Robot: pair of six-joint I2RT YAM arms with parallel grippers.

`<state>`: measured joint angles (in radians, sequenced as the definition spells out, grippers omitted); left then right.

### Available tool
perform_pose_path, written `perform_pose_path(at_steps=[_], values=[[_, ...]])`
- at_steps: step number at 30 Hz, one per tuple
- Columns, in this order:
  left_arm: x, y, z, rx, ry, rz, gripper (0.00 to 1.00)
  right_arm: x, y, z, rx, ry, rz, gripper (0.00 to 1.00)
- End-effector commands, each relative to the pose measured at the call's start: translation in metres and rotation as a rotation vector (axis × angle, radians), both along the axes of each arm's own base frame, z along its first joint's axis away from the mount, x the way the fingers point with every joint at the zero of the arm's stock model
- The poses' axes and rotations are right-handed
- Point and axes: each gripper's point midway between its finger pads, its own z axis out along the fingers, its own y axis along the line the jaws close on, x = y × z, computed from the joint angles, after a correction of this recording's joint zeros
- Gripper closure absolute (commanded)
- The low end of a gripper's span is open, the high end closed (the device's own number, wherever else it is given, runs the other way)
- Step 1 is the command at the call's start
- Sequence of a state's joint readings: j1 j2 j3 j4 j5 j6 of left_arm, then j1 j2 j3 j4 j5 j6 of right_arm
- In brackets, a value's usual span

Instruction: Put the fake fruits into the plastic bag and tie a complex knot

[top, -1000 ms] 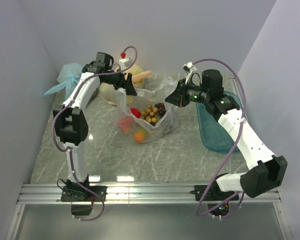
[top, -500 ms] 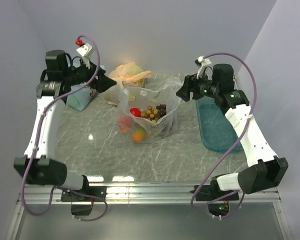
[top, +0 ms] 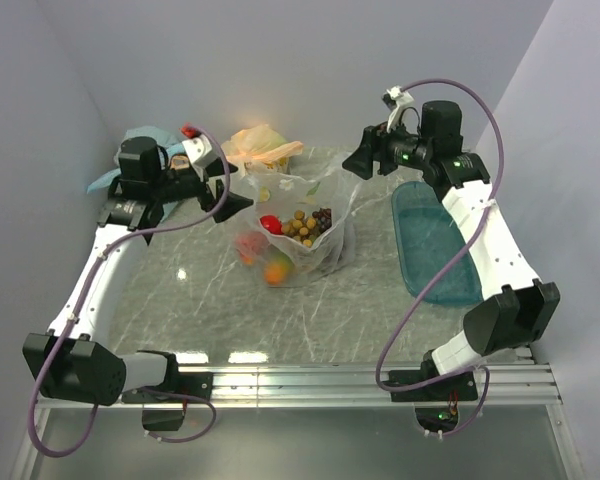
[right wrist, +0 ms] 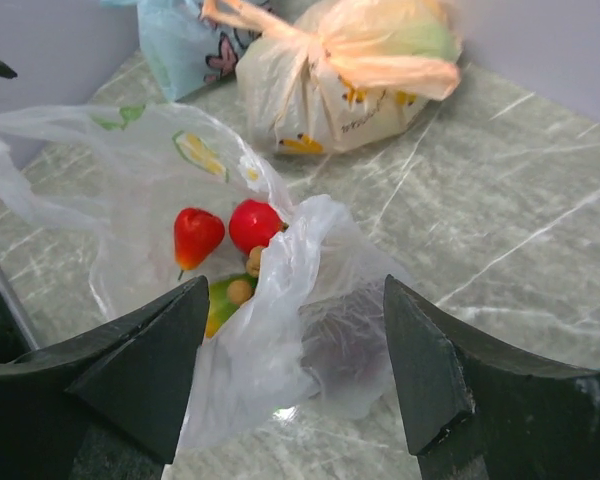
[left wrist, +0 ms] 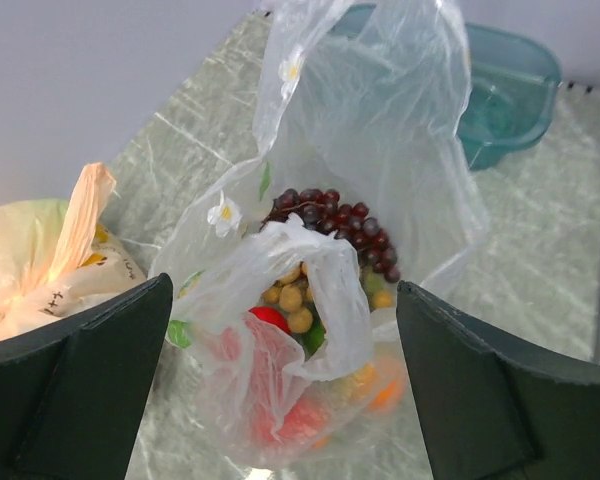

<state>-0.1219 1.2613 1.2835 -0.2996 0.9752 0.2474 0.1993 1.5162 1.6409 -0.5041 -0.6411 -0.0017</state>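
The plastic bag (top: 332, 250) stands on the table's middle with its mouth open and its handles loose and apart; a knot is not in view. Inside lie the fake fruits: a red one (top: 271, 224), tan and dark purple grapes (top: 322, 215), an orange one (top: 278, 270). My left gripper (top: 238, 200) hovers just left of the bag, open, holding nothing. In the left wrist view the bag (left wrist: 380, 150) sits beyond the left gripper (left wrist: 285, 370). My right gripper (top: 352, 165) hangs open at the bag's upper right. In the right wrist view the right gripper (right wrist: 295, 370) frames the bag (right wrist: 300, 300) and a red strawberry (right wrist: 197, 235).
A knotted orange-yellow bag (top: 260, 145) and a light blue bag (top: 145, 140) sit at the back left, near the wall. A teal tray (top: 435, 245) lies to the right under the right arm. Walls close in on three sides.
Both grippers opened and drew back from the bag's handles, which fell loose. The left arm swung out left and rose; the right arm lifted back toward the rear.
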Motion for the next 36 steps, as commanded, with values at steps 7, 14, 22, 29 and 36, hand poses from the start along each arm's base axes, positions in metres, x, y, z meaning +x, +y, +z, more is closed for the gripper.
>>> perform_pose_path(at_steps=[7,14,22,29,36], values=[[0.007,-0.012,0.018,0.012,-0.266,-0.018,0.01,-0.029,0.006,0.005,0.026,0.002,0.089,0.19],[0.001,-0.034,0.01,-0.017,-0.223,-0.103,0.01,-0.032,0.009,0.03,0.063,-0.102,0.111,0.16],[0.016,-0.044,-0.008,-0.007,-0.111,-0.102,0.09,-0.053,-0.02,0.053,0.049,-0.428,0.125,0.0],[0.015,-0.047,-0.012,-0.016,-0.04,-0.119,0.51,-0.073,-0.015,0.04,-0.061,-0.57,0.311,0.0],[0.02,-0.048,-0.011,-0.017,0.002,-0.104,0.71,-0.057,-0.01,0.013,-0.104,-0.668,0.391,0.0]])
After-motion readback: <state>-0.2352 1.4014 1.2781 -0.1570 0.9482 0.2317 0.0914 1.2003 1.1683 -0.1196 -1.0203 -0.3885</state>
